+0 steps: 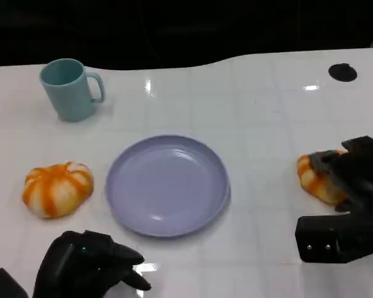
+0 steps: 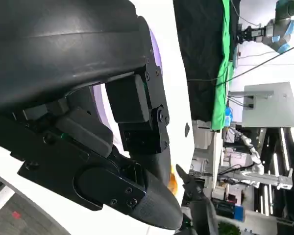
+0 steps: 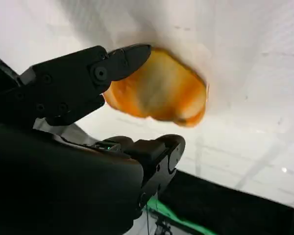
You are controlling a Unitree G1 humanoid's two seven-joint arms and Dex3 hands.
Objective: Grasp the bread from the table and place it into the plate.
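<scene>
- Head view, risk: my right hand sits over the bread at the table's right side, covering much of its near half. I judge the hold not yet closed; a lift from here could let the loaf slide off the fingers, since it looks rounded and smooth.
- Head view, risk: the plate lies well apart from that bread, toward the middle. A low carry could clip its rim and shove it.
- Head view, position: a second orange-and-white bread rests left of the plate, near my left hand, which hovers above the table with fingers curled in, holding nothing. A teal mug stands farther back.
- Left wrist view: my left hand shows black fingers drawn in over the white surface, the plate's lilac edge beyond them; nothing is between them.
- Right wrist view, position: the bread lies just past my right hand. One finger touches its upper edge; another curls beneath, apart from it.
- Right wrist view, state: the hand is not yet grasping; only one contact shows.
- Right wrist view, risk: closing with one-sided contact could roll the loaf away.
</scene>
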